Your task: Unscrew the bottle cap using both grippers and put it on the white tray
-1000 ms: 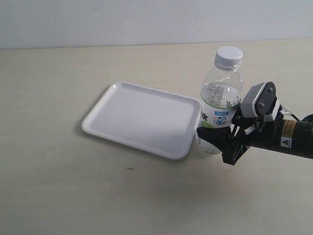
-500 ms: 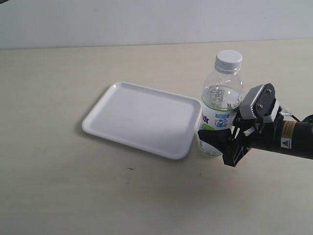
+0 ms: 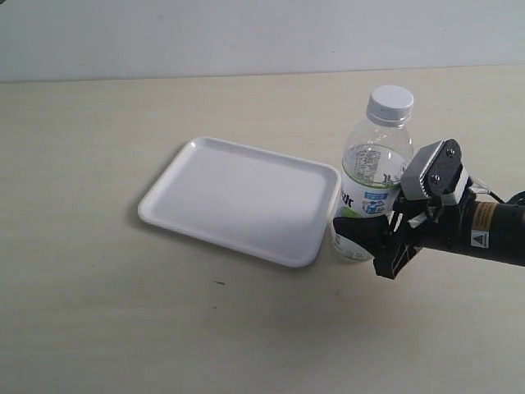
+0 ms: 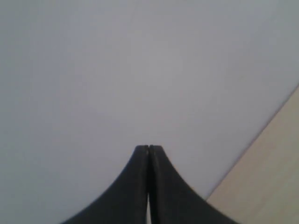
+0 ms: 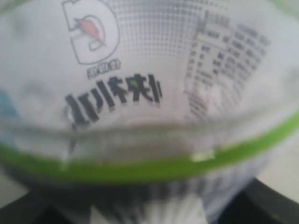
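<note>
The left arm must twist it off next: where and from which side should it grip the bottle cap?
Pinch the bottle cap by its round side wall, from above. It stands clear atop the bottle, which leans slightly; the right hand holds the lower body. The left hand is shut: open first.

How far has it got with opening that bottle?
Done: the bottle is gripped low down by the right gripper. In hand: nothing more; the bottle cap is on, the left gripper shut and elsewhere. Left: unscrewing, then laying the cap on the empty white tray.
</note>
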`<act>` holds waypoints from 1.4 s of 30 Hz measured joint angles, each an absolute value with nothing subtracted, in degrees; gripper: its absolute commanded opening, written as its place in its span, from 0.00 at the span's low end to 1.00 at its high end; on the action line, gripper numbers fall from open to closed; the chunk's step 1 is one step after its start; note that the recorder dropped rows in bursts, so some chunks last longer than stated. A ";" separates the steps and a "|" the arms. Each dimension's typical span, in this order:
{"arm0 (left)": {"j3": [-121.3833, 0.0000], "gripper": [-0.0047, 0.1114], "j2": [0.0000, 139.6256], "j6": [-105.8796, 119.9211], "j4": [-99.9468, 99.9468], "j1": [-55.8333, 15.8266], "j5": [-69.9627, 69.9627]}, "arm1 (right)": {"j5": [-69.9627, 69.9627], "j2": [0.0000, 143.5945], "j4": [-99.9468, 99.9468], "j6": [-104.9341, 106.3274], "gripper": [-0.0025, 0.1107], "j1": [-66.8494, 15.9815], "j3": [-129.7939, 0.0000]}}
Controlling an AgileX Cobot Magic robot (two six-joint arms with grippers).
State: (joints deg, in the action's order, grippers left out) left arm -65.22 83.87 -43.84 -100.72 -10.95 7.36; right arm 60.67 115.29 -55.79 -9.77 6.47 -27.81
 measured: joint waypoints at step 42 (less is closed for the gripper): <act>-99.01 0.62 104.21 41.75 15.50 -50.88 54.40 | 61.58 115.40 -54.38 4.54 0.02 6.47 -27.81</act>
State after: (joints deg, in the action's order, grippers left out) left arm -99.01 104.21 41.75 15.50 -50.88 54.40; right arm 61.58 115.40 -54.38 4.54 6.47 -27.81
